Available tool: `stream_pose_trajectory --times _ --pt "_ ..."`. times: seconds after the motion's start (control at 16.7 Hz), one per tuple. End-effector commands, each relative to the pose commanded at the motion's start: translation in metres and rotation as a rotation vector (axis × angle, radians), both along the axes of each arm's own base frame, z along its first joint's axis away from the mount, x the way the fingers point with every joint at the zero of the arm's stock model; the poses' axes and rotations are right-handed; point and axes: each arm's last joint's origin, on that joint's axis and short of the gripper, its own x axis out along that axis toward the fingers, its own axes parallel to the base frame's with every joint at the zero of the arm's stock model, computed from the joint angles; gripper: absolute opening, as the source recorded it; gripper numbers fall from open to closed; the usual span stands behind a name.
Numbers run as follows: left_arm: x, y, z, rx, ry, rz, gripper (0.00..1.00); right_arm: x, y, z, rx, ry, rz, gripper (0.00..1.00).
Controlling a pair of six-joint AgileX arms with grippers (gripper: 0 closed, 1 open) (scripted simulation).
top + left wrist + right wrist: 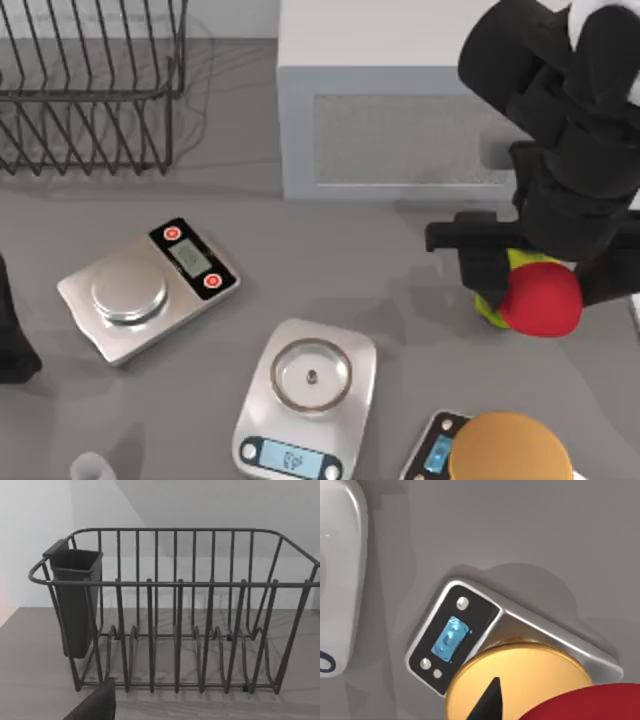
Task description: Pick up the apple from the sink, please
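Observation:
The red apple (545,300) hangs above the table at the right, over the yellow-green bottle (492,300) standing under it. My right gripper (525,288) is shut on the apple, with the black arm reaching down from the top right. In the right wrist view the apple (580,705) shows close up beside one dark fingertip (492,700). A sliver of the sink's pale white rim (636,318) lies at the table's right edge, just right of the apple. My left arm (15,335) is parked at the left edge.
A grey-white microwave (400,110) stands at the back, a wire dish rack (90,90) at the back left. Two silver scales (145,290) (310,395) lie mid-table. A third scale (455,637) at the front right carries a tan-orange disc (510,450).

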Motion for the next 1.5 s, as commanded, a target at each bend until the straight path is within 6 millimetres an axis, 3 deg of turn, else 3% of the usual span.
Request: stream_pose_trajectory --times 0.6,0.78,1.14,1.26,1.5 --pt "0.0 0.0 0.0 0.0 0.0 0.0 1.0 0.003 0.008 -0.006 0.08 -0.025 -0.002 0.0" --pt "0.0 0.0 0.0 0.0 0.0 0.0 1.0 0.006 0.01 -0.028 0.101 -0.033 -0.008 0.0" --pt "0.0 0.0 0.0 0.0 0.0 0.0 1.0 0.004 0.0 -0.1 0.017 -0.013 -0.01 0.0" --pt "0.0 0.0 0.0 0.0 0.0 0.0 1.0 0.0 0.0 -0.11 0.0 0.0 0.0 0.0" --pt "0.0 0.0 0.0 0.0 0.0 0.0 1.0 0.0 0.0 -0.11 0.0 0.0 0.0 0.0"
